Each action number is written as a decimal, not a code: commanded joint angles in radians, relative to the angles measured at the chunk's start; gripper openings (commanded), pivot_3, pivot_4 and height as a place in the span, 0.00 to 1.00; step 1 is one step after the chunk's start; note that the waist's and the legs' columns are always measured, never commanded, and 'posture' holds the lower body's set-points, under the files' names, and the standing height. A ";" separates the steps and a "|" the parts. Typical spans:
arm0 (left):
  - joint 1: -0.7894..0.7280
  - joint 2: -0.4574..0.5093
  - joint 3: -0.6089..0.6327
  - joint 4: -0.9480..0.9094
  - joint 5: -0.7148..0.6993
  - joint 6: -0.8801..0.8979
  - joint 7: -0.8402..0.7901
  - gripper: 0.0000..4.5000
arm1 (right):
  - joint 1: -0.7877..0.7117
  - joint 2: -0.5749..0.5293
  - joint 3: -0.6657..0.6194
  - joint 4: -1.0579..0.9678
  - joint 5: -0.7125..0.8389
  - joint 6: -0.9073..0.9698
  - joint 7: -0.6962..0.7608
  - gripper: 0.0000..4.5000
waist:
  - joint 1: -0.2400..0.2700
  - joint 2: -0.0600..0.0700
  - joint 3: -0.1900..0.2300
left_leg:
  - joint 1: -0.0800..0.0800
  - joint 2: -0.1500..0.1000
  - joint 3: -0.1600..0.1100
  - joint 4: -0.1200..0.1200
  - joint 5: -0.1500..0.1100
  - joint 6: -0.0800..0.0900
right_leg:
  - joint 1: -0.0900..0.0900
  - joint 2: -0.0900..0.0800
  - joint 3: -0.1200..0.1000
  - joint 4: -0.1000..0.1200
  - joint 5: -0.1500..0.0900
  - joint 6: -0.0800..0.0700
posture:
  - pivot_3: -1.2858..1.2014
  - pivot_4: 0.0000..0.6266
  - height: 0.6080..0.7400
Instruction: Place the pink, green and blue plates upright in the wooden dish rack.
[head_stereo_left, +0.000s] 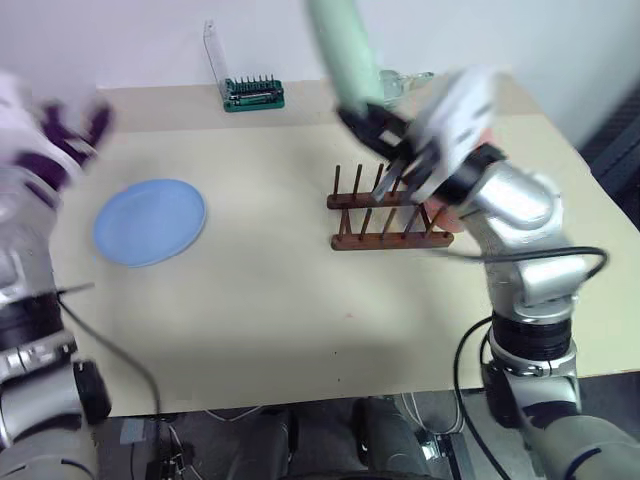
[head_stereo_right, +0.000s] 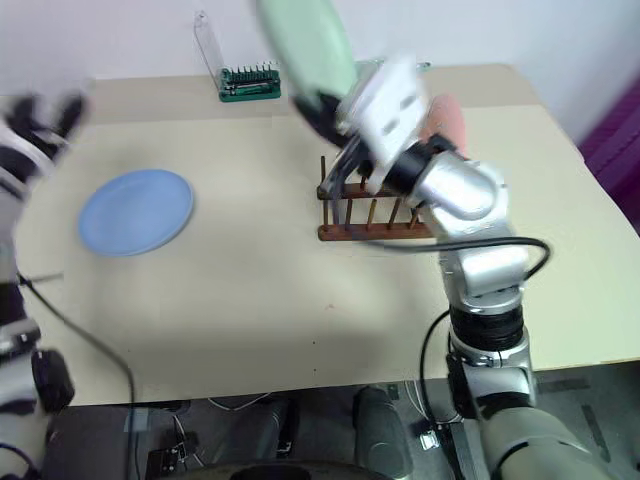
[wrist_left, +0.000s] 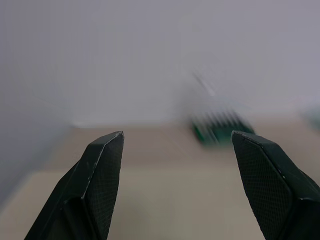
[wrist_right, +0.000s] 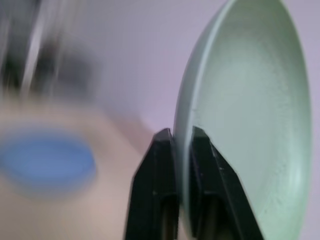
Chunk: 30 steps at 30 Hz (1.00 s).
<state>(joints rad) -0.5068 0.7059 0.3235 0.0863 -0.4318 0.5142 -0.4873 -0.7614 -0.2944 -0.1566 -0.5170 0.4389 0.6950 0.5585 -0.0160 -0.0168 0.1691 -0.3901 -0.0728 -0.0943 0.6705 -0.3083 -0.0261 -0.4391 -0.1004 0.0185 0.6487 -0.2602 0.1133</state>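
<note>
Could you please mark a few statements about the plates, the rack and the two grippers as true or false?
1. The right gripper is shut on the green plate. True.
2. The blue plate stands upright in the wooden dish rack. False: it lies flat on the table, apart from the rack.
3. The left gripper is open and holds nothing. True.
4. The green plate rests on the table. False: it is held in the air above the rack.
5. The pink plate lies beside the blue plate. False: it shows behind the right arm, near the rack.

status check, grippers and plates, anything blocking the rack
Right gripper shut on green plate, held above rack. Left gripper open, empty. Blue plate flat on table; pink plate behind rack. Rack slots unblocked.
</note>
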 joint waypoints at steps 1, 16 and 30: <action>0.094 -0.040 -0.093 -0.190 -0.074 0.010 -0.140 0.78 | 0.007 0.035 -0.193 -0.069 0.275 0.231 -0.159 0.00 | 0.006 0.000 0.000 | 0.000 0.000 0.000 0.000 0.000 0.000 | 0.000 0.000 0.000 0.000 0.001 -0.001 | 0.52 0.24 1.00; 0.252 -0.049 -0.343 -0.524 -0.152 0.146 -0.321 0.78 | 0.117 -0.059 -0.279 -0.045 0.602 0.406 -0.415 0.00 | 0.001 0.004 0.001 | 0.001 0.002 0.004 -0.003 0.001 0.000 | -0.004 0.003 0.004 0.001 0.001 -0.001 | 0.52 0.24 1.00; 0.269 -0.040 -0.316 -0.561 -0.159 0.167 -0.299 0.78 | 0.147 -0.166 -0.249 0.152 0.656 0.387 -0.344 0.00 | 0.002 0.004 0.001 | 0.001 0.002 0.005 -0.003 0.001 0.000 | -0.004 0.003 0.004 0.001 0.001 -0.001 | 0.52 0.24 1.00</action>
<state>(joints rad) -0.2394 0.6591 -0.0200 -0.4373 -0.5803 0.6860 -0.7913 -0.6067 -0.4431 -0.4014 -0.3610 1.0756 1.1035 0.1933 -0.0142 -0.0131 0.1698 -0.3892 -0.0704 -0.0898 0.6676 -0.3076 -0.0261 -0.4426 -0.0974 0.0224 0.6499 -0.2592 0.1120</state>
